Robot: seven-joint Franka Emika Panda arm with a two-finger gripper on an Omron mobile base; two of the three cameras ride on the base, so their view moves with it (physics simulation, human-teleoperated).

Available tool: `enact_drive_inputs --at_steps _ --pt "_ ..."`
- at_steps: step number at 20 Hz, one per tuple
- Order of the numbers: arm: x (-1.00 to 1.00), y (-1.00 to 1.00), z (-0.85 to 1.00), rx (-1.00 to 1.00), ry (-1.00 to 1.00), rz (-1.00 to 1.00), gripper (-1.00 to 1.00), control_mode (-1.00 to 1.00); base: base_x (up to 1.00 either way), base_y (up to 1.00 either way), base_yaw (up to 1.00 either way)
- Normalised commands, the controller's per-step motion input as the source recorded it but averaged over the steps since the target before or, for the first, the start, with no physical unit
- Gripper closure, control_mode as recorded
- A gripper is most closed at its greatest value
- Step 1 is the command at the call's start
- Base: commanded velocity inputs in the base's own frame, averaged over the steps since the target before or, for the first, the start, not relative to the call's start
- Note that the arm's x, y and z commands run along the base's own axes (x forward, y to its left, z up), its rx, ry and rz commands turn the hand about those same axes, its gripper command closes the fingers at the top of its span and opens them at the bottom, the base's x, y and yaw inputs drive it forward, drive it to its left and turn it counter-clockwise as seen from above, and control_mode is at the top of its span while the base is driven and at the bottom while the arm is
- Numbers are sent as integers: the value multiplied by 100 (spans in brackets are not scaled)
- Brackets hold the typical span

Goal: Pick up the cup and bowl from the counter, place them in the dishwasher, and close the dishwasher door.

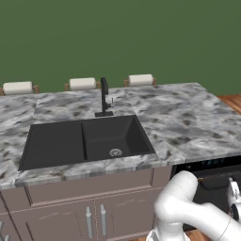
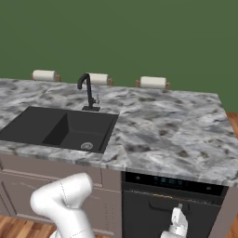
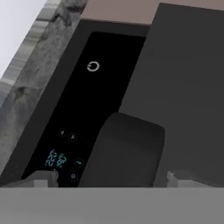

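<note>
Before dishwasher door (image 2: 153,218), open gripper (image 3: 109,177)

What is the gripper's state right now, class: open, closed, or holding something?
Gripper: open, holding nothing, jaws either side of the dishwasher door handle.

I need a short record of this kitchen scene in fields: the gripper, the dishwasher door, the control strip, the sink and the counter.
gripper: open, close in front of the dishwasher door handle
dishwasher door: shut, black
control strip: small marks lit
sink: black, single basin with a drainboard, tap behind it
counter: grey-white marble, three chair backs beyond its far edge
</note>
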Motion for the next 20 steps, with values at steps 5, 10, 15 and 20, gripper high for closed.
enact_drive_inputs --at_steps 5,10,15,20 --pt "40 0 -62 -28 -23 0 -100 -100 0 0 0" --pt "36 0 -61 -26 -23 0 -100 -100 0 0 0" --pt "41 0 -60 -27 -23 0 -100 -100 0 0 0" --pt "53 0 -60 -28 -21 0 -100 -100 0 0 0"
